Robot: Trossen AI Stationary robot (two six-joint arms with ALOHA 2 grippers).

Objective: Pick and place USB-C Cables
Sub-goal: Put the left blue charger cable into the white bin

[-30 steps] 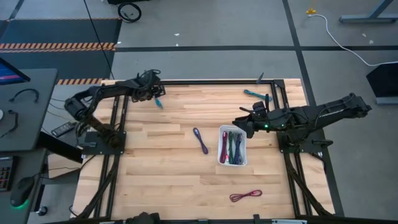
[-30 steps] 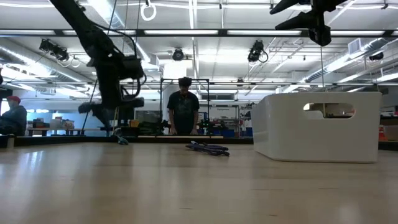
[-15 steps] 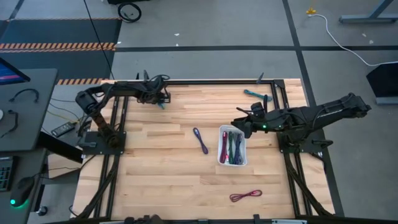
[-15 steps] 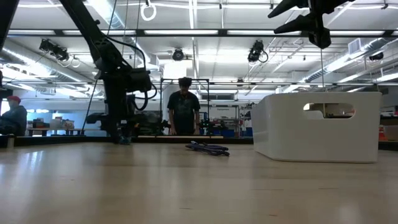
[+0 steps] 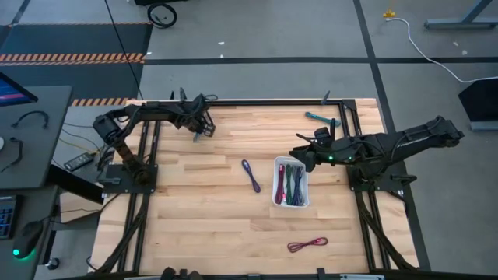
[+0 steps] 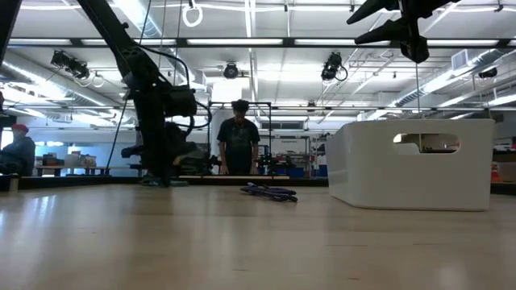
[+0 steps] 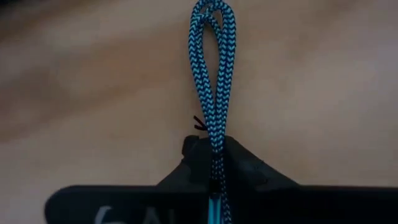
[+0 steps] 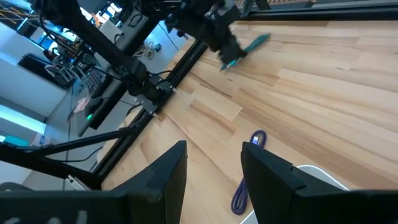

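Overhead, I see my left gripper (image 5: 201, 131) at the table's far-left edge; only its wrist view shows the fingers pinching the teal cable (image 7: 214, 74). My right gripper (image 8: 211, 163) hangs spread near the white tray (image 5: 304, 204).

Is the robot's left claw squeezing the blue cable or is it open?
Squeezing. The left claw is shut on the teal cable, whose loop sticks out past its fingertips.

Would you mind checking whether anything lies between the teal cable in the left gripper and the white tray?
The left gripper is shut on the teal cable. Between it and the white tray lies only the purple cable, flat on the table; carried above, nothing visible blocks it.
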